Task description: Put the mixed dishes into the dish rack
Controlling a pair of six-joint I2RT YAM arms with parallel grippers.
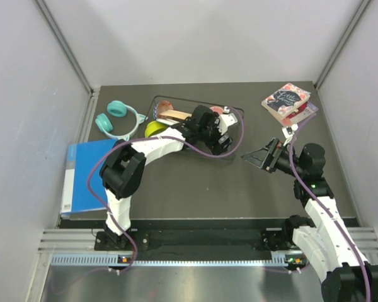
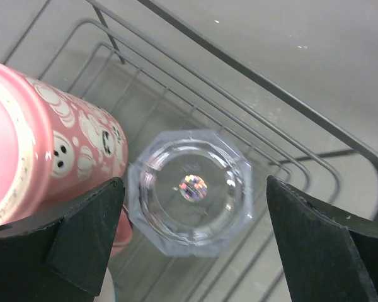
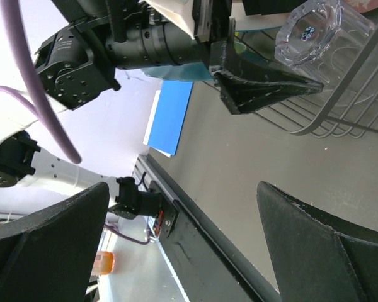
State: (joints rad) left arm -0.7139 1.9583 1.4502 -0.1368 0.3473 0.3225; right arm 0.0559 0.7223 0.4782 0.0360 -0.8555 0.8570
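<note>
The black wire dish rack [image 1: 234,133] stands at the back middle. My left gripper [image 1: 222,143] reaches into its right end and is open. In the left wrist view its fingers [image 2: 88,239] stand on either side of a clear glass [image 2: 192,189] with an eight-sided base, not touching it. The pink floral mug [image 2: 44,151] lies just left of the glass on the rack wires [image 2: 290,107]. A yellow-green bowl [image 1: 155,129] sits at the rack's left end. My right gripper [image 1: 258,157] is open and empty, right of the rack. The plates are not clearly visible.
Teal headphones [image 1: 118,119] lie left of the rack and a blue folder [image 1: 85,176] lies at the near left. Floral books [image 1: 288,104] are stacked at the back right. The right wrist view shows the glass [image 3: 321,31] and the folder [image 3: 170,119].
</note>
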